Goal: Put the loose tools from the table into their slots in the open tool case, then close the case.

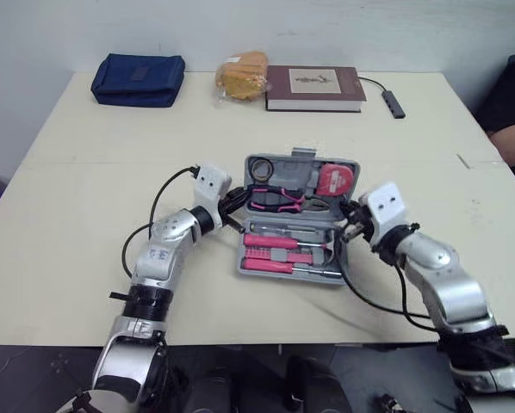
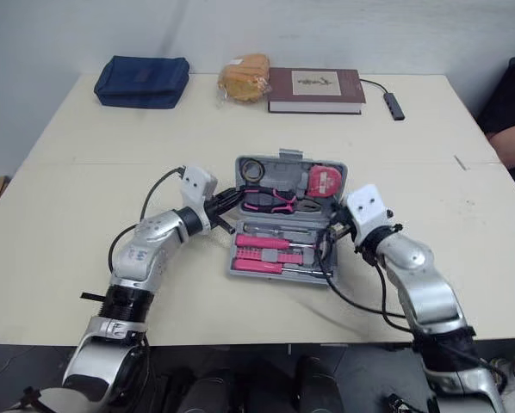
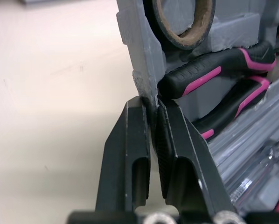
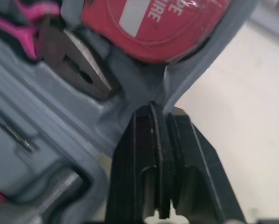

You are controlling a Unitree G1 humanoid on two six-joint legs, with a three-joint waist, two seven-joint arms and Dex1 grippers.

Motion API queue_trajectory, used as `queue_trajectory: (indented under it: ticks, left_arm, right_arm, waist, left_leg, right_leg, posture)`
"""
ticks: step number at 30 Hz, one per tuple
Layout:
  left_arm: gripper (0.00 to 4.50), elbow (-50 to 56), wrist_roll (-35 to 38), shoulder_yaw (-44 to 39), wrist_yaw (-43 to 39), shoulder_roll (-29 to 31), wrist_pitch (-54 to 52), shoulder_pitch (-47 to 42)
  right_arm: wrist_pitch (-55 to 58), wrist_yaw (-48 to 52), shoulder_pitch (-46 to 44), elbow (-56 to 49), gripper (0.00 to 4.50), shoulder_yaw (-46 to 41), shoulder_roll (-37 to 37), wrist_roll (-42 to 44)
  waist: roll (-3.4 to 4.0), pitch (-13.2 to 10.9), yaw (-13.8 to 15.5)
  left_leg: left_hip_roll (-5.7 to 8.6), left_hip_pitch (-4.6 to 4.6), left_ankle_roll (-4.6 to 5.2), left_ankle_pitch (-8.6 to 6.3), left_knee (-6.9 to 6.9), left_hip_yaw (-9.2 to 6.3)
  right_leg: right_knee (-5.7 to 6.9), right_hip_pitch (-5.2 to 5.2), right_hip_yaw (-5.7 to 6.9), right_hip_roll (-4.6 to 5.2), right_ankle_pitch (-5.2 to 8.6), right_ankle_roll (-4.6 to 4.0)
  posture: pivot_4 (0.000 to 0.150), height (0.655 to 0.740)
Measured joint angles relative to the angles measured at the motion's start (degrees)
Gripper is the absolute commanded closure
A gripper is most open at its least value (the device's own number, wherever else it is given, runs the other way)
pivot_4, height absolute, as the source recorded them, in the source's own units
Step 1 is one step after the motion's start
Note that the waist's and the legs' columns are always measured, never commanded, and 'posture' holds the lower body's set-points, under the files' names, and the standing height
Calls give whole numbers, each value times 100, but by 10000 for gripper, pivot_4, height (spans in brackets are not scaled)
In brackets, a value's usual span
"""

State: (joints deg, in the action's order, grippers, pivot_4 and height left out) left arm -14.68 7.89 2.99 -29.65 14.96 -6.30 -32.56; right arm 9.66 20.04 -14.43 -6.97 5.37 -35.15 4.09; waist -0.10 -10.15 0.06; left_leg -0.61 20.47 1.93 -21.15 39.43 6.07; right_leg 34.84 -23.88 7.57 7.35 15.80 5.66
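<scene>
Tool case [image 3: 138, 46]: grey plastic, lying open at the middle of the tabletop [image 1: 85, 224], carry handle on the far edge.
- Far half: a tape roll [image 1: 259, 169] in the left corner, pink-and-black pliers [image 1: 275, 200] across the middle, a red tape measure [image 1: 336, 178] on the right.
- Near half: a pink-handled hammer and a pink-handled screwdriver lying in their slots.

Left gripper [image 1: 239, 201]: at the left side of the far half. The left wrist view adds that its two fingers [image 3: 130, 140] are closed almost together, with the thin grey side wall pinched between the tips, just below the tape roll and beside a pliers handle.

Right gripper [image 1: 350, 215]: at the right side of the far half. The right wrist view shows the fingers [image 4: 144, 140] pressed together on the case rim, just under the tape measure, with the pliers' metal nose close by. The head views do not resolve either grasp.

Far edge of the tabletop, in the head views, well apart from the case:
- a navy pouch [image 1: 139, 79]
- an orange item in a clear bag [image 1: 242, 76]
- a maroon book [image 1: 314, 88]
- a small dark adapter on a cable [image 1: 394, 103]

Right edge: a person's arm [image 1: 511, 129] in a dark sleeve.
</scene>
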Motion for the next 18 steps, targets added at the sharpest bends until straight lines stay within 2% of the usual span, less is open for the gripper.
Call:
queue_trajectory:
  ticks: [6,9,10,13,15,18]
  left_arm:
    - [44977,-403,-590,269,-169,429,2378,490]
    - [44977,-426,-720,329,-219,625,2956,646]
    - [41427,-463,-736,340,-246,680,3116,663]
    - [30396,-668,-811,366,-299,866,3520,727]
    - [21644,-795,-813,261,-300,1031,3688,850]
    - [6915,-882,-773,121,-357,1243,3686,952]
  right_arm:
    - [-2462,-959,639,736,45000,325,-332,-1552]
    - [-2993,-1169,758,944,45000,344,-336,-1787]
    - [-3153,-1149,777,1027,45000,342,-337,-1768]
    - [-3397,-1210,834,1196,34031,337,-394,-2022]
    - [-3398,-1203,1050,1481,24122,208,-531,-2181]
    - [-3501,-1230,1342,1299,8637,-104,-582,-2176]
  waist:
    - [-1,0,-12]
    - [-2,0,-14]
    - [-2,1,-14]
    - [-2,2,-16]
    - [-3,2,1]
    - [-6,3,15]
  left_leg:
    - [-9,-31,1,2,-7,-4]
    - [-13,-35,1,2,-6,-6]
    - [-14,-39,1,2,-6,-8]
    - [-16,-42,1,2,-6,-9]
    - [-16,-35,3,3,-5,-19]
    - [-17,-28,4,4,-4,-39]
  right_leg:
    - [-6,31,1,20,1,-1]
    - [-8,37,3,19,1,-1]
    - [-9,44,3,19,1,-1]
    - [-8,47,3,27,1,-2]
    - [-12,48,2,31,1,-2]
    - [-22,55,1,35,1,-3]
  posture:
    - [1500,7400]
    - [1500,7400]
    - [1500,7400]
    - [1500,7400]
    - [1500,7400]
    - [1500,7400]
